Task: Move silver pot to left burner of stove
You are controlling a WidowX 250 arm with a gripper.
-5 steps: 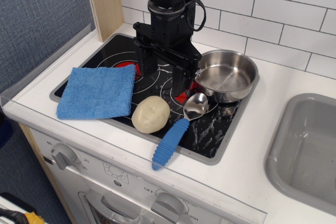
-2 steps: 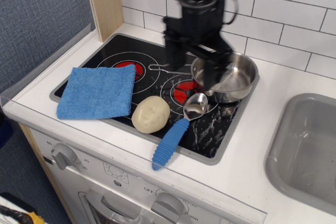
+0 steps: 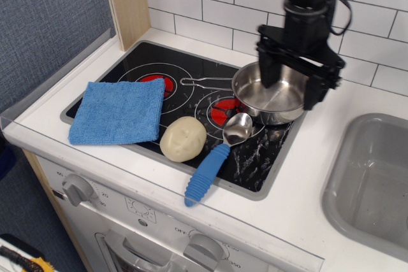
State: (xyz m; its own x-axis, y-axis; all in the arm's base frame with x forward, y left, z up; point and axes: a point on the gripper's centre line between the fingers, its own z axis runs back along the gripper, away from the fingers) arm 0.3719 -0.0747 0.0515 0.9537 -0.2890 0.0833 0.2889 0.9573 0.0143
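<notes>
The silver pot (image 3: 269, 101) sits on the right side of the stove (image 3: 185, 109), over the right burner's far edge. Its thin wire handle (image 3: 205, 81) points left, reaching the left burner (image 3: 155, 83). A blue cloth covers part of the left burner. My black gripper (image 3: 292, 85) hangs open above the pot. Its left finger (image 3: 269, 68) stands over the pot's bowl. Its right finger is at the pot's right rim. It holds nothing.
A blue cloth (image 3: 118, 111) lies on the cooktop's left side. A pale round dough-like lump (image 3: 183, 138) and a silver spoon with blue ribbed handle (image 3: 217, 157) lie at the front. A grey sink (image 3: 376, 179) is at the right. A tiled wall stands behind.
The gripper has moved right, from over the middle of the cooktop to above the pot. The pot's wire handle, hidden before, now shows. The pot has not moved.
</notes>
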